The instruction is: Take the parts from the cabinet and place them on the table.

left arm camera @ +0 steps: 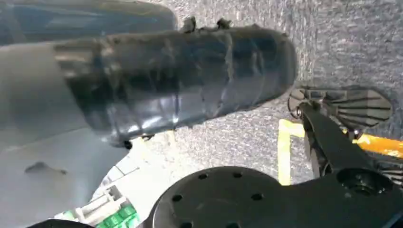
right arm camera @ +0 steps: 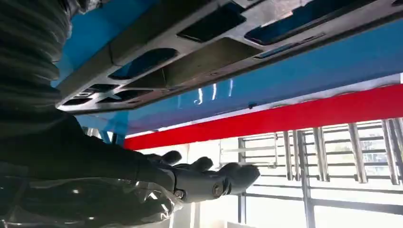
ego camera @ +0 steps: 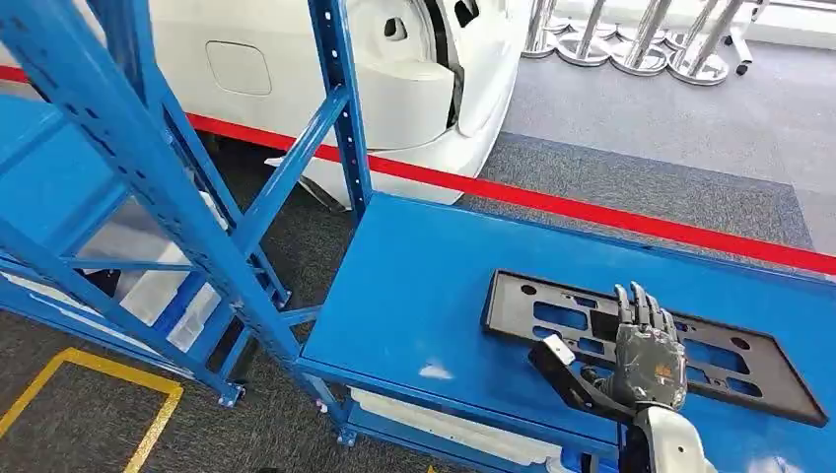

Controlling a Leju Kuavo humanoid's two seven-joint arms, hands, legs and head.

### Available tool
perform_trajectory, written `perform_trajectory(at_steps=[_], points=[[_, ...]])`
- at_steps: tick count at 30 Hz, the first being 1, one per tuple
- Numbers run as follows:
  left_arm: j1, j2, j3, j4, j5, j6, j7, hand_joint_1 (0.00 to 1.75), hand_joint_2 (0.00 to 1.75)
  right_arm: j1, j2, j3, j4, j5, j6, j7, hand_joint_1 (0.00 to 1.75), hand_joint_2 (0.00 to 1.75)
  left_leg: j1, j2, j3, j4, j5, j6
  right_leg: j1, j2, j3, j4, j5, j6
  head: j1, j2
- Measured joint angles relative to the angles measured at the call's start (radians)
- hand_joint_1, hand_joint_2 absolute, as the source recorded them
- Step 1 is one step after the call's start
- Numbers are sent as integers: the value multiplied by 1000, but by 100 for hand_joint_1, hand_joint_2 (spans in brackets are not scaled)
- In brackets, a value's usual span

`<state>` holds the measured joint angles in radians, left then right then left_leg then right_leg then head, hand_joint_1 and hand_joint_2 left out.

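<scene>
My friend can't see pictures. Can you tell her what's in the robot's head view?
A flat black plastic part with cut-out holes lies on a blue table, and the robot's right hand hovers over it, fingers straight. A blue metal rack stands to the left, and a red line crosses the grey floor behind.

The part (ego camera: 651,343) lies flat on the table (ego camera: 414,296), right of the cabinet (ego camera: 148,197).

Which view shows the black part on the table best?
Head view: the whole black part lies flat on the blue table, the right hand over its near edge. Right wrist view shows a close stretch of its cutouts. Left wrist view faces the floor.
</scene>
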<state>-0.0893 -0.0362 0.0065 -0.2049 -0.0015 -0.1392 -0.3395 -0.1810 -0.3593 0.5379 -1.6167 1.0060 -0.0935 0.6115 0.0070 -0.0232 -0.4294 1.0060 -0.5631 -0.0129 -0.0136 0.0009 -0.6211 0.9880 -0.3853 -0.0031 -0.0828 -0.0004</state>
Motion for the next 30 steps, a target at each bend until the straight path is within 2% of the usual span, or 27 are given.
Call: perform_trajectory(at_steps=[1,4,5,6,7,8,9,10,11,13,14,15,16,17,19,20,21,22,24,25,26,29,30], points=[[-3,0,0,0,1,0,0,0,0,0,0,0,0,-6,0,-1,0,175,-1,8,-24,44,-20,-2,2,0,5,-4,-2,-3,-2,0],[-3,18,0,0,3,-2,0,0,0,3,0,0,5,-27,-3,-7,0,175,-3,11,-154,248,-126,-4,9,-1,10,-6,-11,-15,-2,0],[-2,23,0,0,3,-5,0,0,0,6,0,0,8,-32,-3,-7,0,175,-3,11,-175,267,-124,-2,12,-1,13,-6,-14,-19,-2,0],[0,26,0,0,3,-6,-1,0,0,9,0,0,12,-34,-3,-7,0,175,-4,11,-178,243,-96,2,16,2,18,-6,-18,-21,-2,0],[2,29,0,0,3,-8,-2,0,0,10,0,0,14,-34,-3,-8,0,175,-7,11,-163,185,-49,11,21,3,22,-6,-20,-23,-2,0],[2,30,0,0,3,-8,-2,0,0,10,0,0,16,-35,-4,-8,0,175,-15,11,-131,88,18,26,27,4,28,-7,-22,-23,-2,0],[0,30,0,0,4,-8,-2,0,0,10,0,0,18,-39,-4,-8,0,175,-27,15,-103,4,71,47,25,5,30,-9,-23,-23,-1,0],[-1,30,0,0,6,-7,-2,0,0,9,1,0,22,-46,-4,-8,0,175,-34,12,-101,-15,67,55,32,6,34,-7,-23,-22,2,0],[-4,35,0,0,6,-7,-2,0,0,12,1,0,27,-53,-4,-8,0,175,-37,6,-101,-19,26,53,28,9,31,-10,-23,-19,-1,0],[-2,35,0,0,8,-8,-3,0,0,14,2,0,34,-61,-4,-10,0,175,-38,5,-98,-29,73,58,27,9,32,-10,-25,-12,-3,0],[-1,35,0,0,9,-8,-6,0,0,14,2,0,37,-62,-5,-11,0,175,-32,6,-93,-38,87,62,33,11,34,-12,-24,-7,-1,0],[-1,35,0,0,9,-9,-6,0,0,16,-1,-1,39,-65,-5,-10,0,175,-19,13,-86,-52,102,59,34,12,33,-3,-31,-4,-3,0],[-2,35,0,0,9,-11,-5,0,0,15,0,0,42,-66,-5,-11,0,175,-15,14,-85,-60,108,64,33,11,15,35,-66,10,2,0],[-3,34,0,0,9,-11,-5,0,0,14,0,0,46,-69,-5,-10,0,175,-12,16,-87,-61,111,65,25,10,-15,104,-110,20,2,0],[-1,27,0,0,9,-11,-5,0,0,19,1,2,55,-71,-5,-11,0,175,-8,16,-93,-61,112,63,8,7,-80,253,-177,37,2,0],[1,26,0,0,9,-11,-4,0,0,22,1,2,58,-71,-5,-10,0,175,-5,16,-94,-61,112,62,2,5,-96,289,-186,44,2,0],[2,22,0,0,9,-11,-4,0,0,25,2,2,64,-71,-5,-11,0,175,-1,15,-95,-60,112,57,-6,2,-89,283,-171,52,2,0],[3,23,0,0,9,-11,-4,0,0,25,2,2,68,-71,-5,-11,0,175,3,15,-94,-59,110,52,-12,0,-59,226,-137,58,3,0],[2,22,0,0,10,-11,-4,0,0,23,2,2,73,-73,-5,-11,0,175,13,14,-93,-51,104,38,-23,-5,43,39,-53,69,3,0],[1,22,0,0,13,-11,-3,0,0,21,3,2,76,-75,-6,-11,0,175,9,14,-96,-45,99,28,-27,-6,73,-22,-55,71,5,0],[0,22,0,0,15,-11,-3,0,0,19,3,3,80,-77,-7,-11,0,175,9,13,-99,-39,94,17,-21,3,73,-27,-55,55,3,0],[0,22,0,0,16,-11,-3,0,0,19,-2,1,90,-82,-12,-12,0,175,12,13,-92,-52,100,-4,-16,4,70,-25,-55,33,1,0],[0,22,1,0,18,-11,-3,0,0,17,-6,-1,92,-84,-14,-12,0,175,15,14,-92,-48,92,-10,-23,1,76,-37,-48,23,0,0]])
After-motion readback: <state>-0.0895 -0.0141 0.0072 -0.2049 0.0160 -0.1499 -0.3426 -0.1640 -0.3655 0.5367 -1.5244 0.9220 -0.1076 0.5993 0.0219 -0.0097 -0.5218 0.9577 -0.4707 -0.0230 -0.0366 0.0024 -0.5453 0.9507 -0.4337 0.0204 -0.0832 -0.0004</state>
